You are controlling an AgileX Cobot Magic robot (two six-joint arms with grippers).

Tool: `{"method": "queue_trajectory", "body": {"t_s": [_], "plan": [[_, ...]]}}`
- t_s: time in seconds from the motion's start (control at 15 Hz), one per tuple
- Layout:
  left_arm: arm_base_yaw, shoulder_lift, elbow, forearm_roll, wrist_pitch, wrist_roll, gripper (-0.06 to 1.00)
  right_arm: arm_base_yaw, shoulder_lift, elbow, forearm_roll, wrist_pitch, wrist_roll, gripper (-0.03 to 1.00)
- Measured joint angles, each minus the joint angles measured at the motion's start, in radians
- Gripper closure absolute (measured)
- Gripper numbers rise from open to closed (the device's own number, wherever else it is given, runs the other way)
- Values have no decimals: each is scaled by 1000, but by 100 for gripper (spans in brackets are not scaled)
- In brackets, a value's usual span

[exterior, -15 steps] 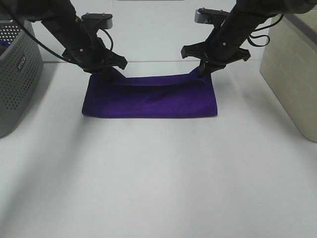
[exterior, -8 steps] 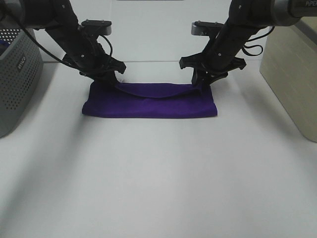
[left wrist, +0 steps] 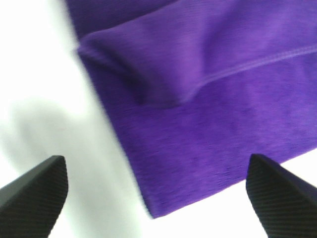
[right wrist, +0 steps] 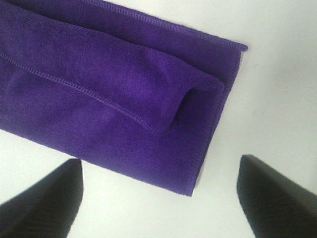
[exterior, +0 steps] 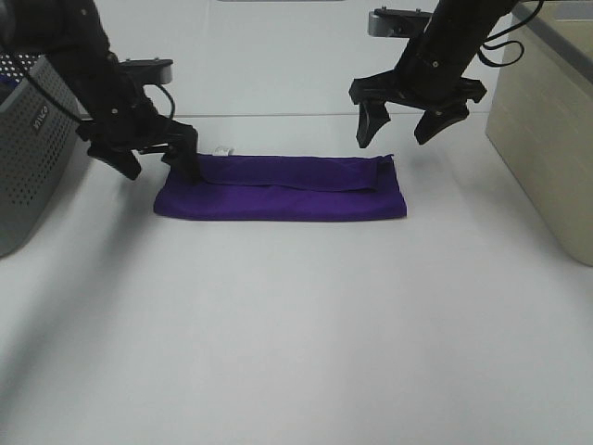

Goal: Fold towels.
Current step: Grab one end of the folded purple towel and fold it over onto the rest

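Note:
A purple towel (exterior: 278,188) lies folded into a long strip on the white table (exterior: 296,315), its back edge doubled over toward the front. My left gripper (exterior: 157,159) is open and empty just left of the towel's left end. My right gripper (exterior: 400,123) is open and empty above the towel's right back corner. The left wrist view shows the towel's end (left wrist: 208,99) between the open fingertips (left wrist: 34,191). The right wrist view shows the towel's folded corner (right wrist: 124,94) between the open fingertips (right wrist: 44,198).
A grey perforated basket (exterior: 28,139) stands at the left edge. A beige box (exterior: 547,120) stands at the right edge. A small white tag (exterior: 222,149) shows at the towel's back left corner.
Both grippers have let go of the towel's back edge and opened. The edge now lies doubled over on the towel. The left gripper moved left, the right gripper rose.

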Motion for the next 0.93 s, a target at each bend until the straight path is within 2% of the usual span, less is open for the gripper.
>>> {"method": "queue_trajectory", "body": {"t_s": [0.13,0.27,0.4,0.67,0.87,0.93], "plan": [[75,36,0,-130,40,82,5,0,-4,0,4,10,0,14],[114,69,-1,-263,78,165,5,0,-5,0,15,14,0,14],[121,87,-11,-323,96,200,6,1,-6,0,21,19,0,14],[90,114,-38,-358,98,201,10,1,-6,0,23,46,0,14],[18,157,-109,-363,103,161,18,1,-9,0,37,73,0,14],[-7,172,-138,-356,103,134,25,1,-9,0,38,91,0,14]]}}
